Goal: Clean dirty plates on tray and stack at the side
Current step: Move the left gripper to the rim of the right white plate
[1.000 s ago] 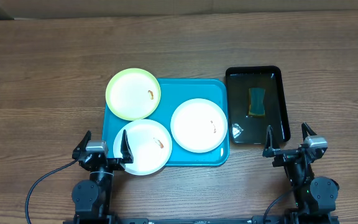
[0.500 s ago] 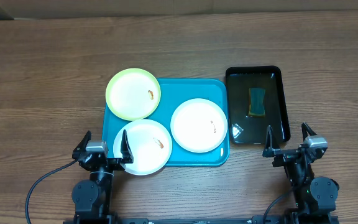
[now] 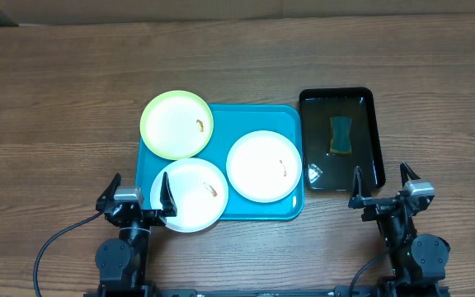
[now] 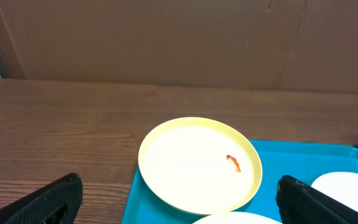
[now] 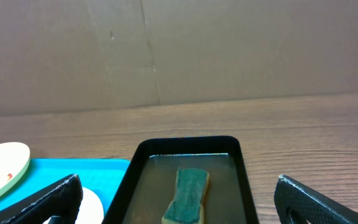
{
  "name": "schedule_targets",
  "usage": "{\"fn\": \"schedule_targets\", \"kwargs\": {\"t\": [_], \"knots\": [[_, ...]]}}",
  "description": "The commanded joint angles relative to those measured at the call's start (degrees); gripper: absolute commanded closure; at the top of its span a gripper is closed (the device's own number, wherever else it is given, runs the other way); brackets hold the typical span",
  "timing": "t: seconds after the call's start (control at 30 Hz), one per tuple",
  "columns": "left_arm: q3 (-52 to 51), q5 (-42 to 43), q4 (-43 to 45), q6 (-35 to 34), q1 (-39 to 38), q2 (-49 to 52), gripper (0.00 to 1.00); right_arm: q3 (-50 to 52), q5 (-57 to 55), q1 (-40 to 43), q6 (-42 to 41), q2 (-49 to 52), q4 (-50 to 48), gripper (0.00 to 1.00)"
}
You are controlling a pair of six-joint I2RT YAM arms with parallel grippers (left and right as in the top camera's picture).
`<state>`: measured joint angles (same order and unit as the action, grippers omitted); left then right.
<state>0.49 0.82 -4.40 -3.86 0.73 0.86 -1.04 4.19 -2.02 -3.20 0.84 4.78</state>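
Altogether I count three dirty plates, one tray (image 3: 246, 118), one black basin (image 3: 377, 142) with one sponge (image 3: 340, 134) in it, and my two claws.

Each plate is round and carries a small brown-orange smear. The lime-green-rimmed plate (image 3: 177, 124) sits on the tray's far left corner and hangs over the rim there, out above the counter (image 3: 56, 99). One white plate (image 3: 190, 195) lies at the tray's near left and sticks out past its near rim. The other white plate (image 3: 264, 166) lies flat on the tray's right half, close to the right rim. Only the lime-green-rimmed plate and the near white plate touch each other.

The tray is turquoise-blue and rectangular, with rounded corners and a low rim. The basin stands just beside its right rim, glossy, with the green sponge lying lengthwise toward its far end.

My left claw (image 3: 139, 188) is held up at the tray's near left corner, pointing across the tray, fingers spread wide and holding nothing. One finger is well above the level of the near white plate; it does not touch. My right claw (image 3: 381, 183) sits off the tray's right side, just short of the basin's near end, aimed along the basin, fingers likewise wide apart and empty.
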Motion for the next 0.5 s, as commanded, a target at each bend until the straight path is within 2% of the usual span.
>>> {"fn": "schedule_targets", "kwargs": {"t": [0.0, 0.13, 0.23, 0.33, 0.47], "knots": [[-0.2, 0.2, 0.1, 0.7, 0.0, -0.6, 0.00, 0.6, -0.5, -0.3, -0.2, -0.7, -0.3, 0.00], [-0.2, 0.5, 1.2, 0.6, 0.0, -0.6, 0.00, 0.6, -0.5, -0.3, -0.2, -0.7, -0.3, 0.00], [-0.2, 4.0, 0.2, -1.0, 0.0, -0.4, 0.00, 0.6, -0.5, -0.3, -0.2, -0.7, -0.3, 0.00], [0.5, 9.5, 4.1, -2.1, 0.0, -0.4, 0.00, 0.6, -0.5, -0.3, -0.2, -0.7, -0.3, 0.00], [10.3, 11.6, -5.2, -10.7, 0.0, 1.6, 0.00, 0.6, -0.5, -0.3, -0.2, -0.7, -0.3, 0.00]]}}
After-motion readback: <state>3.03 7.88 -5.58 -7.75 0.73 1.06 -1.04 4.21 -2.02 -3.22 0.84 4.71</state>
